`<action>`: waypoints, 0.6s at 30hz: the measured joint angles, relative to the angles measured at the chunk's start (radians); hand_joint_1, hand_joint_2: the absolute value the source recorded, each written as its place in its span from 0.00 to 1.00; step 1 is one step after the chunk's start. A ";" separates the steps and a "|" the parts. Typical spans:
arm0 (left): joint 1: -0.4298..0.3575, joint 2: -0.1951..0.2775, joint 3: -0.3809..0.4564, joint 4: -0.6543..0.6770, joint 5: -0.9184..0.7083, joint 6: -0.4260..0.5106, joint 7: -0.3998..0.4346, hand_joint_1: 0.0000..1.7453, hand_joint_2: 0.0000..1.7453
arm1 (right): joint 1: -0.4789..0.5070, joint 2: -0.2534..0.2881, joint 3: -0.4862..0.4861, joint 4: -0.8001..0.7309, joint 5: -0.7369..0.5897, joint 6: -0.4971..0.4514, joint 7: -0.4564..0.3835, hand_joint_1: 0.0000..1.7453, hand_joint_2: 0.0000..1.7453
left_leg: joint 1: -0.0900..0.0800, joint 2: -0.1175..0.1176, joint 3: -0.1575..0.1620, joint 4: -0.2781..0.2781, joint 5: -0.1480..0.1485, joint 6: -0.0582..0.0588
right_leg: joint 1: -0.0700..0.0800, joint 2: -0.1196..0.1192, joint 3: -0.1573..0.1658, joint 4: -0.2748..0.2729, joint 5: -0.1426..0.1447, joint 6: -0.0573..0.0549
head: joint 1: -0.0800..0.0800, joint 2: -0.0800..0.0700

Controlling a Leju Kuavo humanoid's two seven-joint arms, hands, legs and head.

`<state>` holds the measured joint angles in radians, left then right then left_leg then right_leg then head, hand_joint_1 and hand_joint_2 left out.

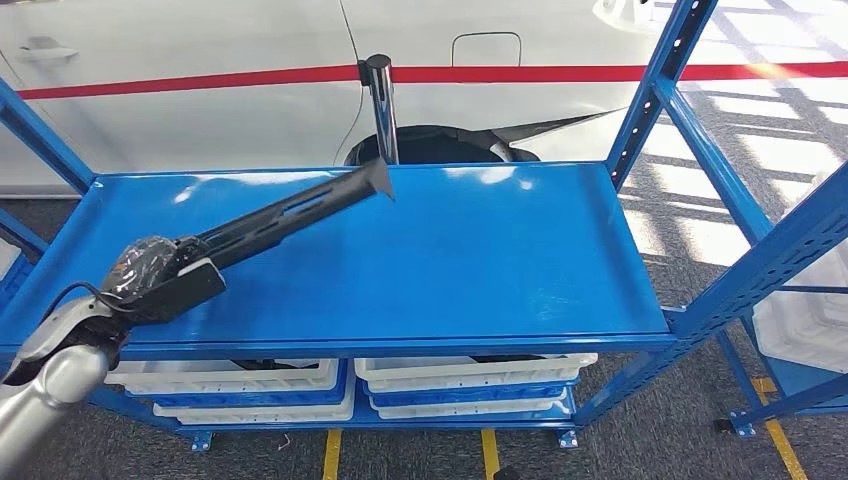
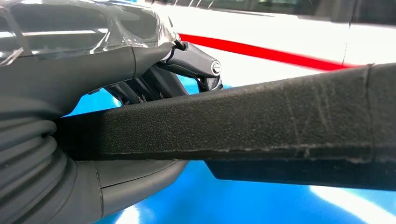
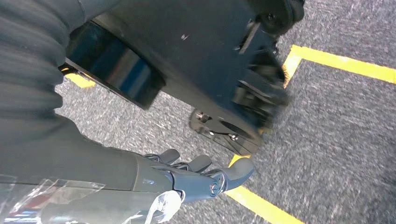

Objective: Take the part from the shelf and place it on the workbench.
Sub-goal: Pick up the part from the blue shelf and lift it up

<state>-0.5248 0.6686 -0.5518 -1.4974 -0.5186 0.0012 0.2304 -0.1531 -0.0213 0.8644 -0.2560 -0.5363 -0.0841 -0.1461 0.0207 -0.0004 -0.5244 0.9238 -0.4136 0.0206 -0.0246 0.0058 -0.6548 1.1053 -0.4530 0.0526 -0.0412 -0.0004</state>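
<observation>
Silver left arm (image 1: pixel 45 395), grey ribbed wrist cover, dark-fingered left hand (image 1: pixel 150 275) wrapped in clear film

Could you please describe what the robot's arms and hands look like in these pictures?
The left arm is a smooth silver tube. The left hand is dark grey under clear, crinkled plastic wrap, with a grey ribbed cover and dark, screw-jointed fingers. The right hand matches: grey ribbed cover, dark fingers, and clear plastic wrap.

L hand (image 1: pixel 150 275) gripping, R hand (image 3: pixel 196 175) hanging open
</observation>
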 joint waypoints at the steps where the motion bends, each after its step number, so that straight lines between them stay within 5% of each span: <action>1: 0.000 -0.001 0.007 -0.007 0.030 0.007 0.003 1.00 1.00 | 0.000 0.000 0.000 0.000 -0.001 -0.001 -0.001 0.00 1.00 | 0.001 0.000 0.000 0.003 -0.002 -0.003 | -0.001 0.000 0.022 -0.045 0.020 0.001 | 0.000 0.000; 5: -0.004 -0.002 0.021 -0.022 0.079 0.016 0.010 1.00 1.00 | 0.000 0.000 0.000 0.000 -0.003 -0.002 -0.001 0.00 1.00 | -0.002 -0.002 -0.005 0.010 -0.008 -0.009 | -0.002 0.001 0.043 -0.092 0.033 -0.003 | 0.000 0.000; 8: -0.010 -0.005 0.086 -0.112 0.213 0.090 0.053 1.00 1.00 | 0.000 0.002 0.000 0.000 -0.015 -0.015 -0.007 0.00 1.00 | -0.002 -0.004 -0.022 0.039 -0.030 -0.023 | 0.002 0.006 0.045 -0.114 0.032 -0.029 | -0.002 0.000; 10: -0.010 -0.006 0.138 -0.178 0.270 0.169 0.075 1.00 1.00 | 0.001 0.001 0.000 0.000 -0.020 -0.024 -0.013 0.00 1.00 | 0.002 -0.003 -0.062 0.130 -0.085 -0.027 | 0.004 0.007 0.044 -0.115 0.033 -0.041 | -0.002 0.000; 12: -0.007 -0.006 0.186 -0.230 0.291 0.236 0.090 1.00 1.00 | 0.002 0.002 0.000 0.000 -0.023 -0.030 -0.015 0.00 1.00 | -0.001 -0.003 -0.127 0.276 -0.150 -0.029 | 0.006 0.008 0.045 -0.114 0.033 -0.045 | -0.002 0.000; 14: -0.001 -0.006 0.229 -0.274 0.292 0.280 0.105 1.00 1.00 | 0.002 0.002 0.000 0.000 -0.027 -0.035 -0.015 0.00 1.00 | -0.002 -0.004 -0.161 0.339 -0.157 -0.028 | 0.008 0.009 0.046 -0.114 0.033 -0.046 | -0.002 0.000; 15: 0.001 -0.006 0.249 -0.296 0.290 0.294 0.111 1.00 1.00 | 0.002 0.002 0.000 0.000 -0.028 -0.037 -0.014 0.00 1.00 | -0.003 -0.003 -0.149 0.306 -0.131 -0.025 | 0.008 0.009 0.047 -0.114 0.033 -0.046 | -0.002 0.000; 18: 0.004 -0.004 0.303 -0.351 0.275 0.321 0.117 1.00 1.00 | 0.000 0.003 0.000 0.000 -0.028 -0.040 -0.014 0.00 1.00 | -0.010 -0.003 -0.056 0.092 -0.029 -0.012 | 0.010 0.009 0.049 -0.114 0.033 -0.044 | -0.002 0.000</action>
<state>-0.5210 0.6643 -0.2490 -1.8487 -0.2434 0.3225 0.3478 -0.1534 -0.0187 0.8639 -0.2560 -0.5643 -0.1237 -0.1598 0.0103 -0.0031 -0.5806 1.0156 -0.4422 0.0085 -0.0148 0.0148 -0.6058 0.9911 -0.4196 0.0083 -0.0437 -0.0004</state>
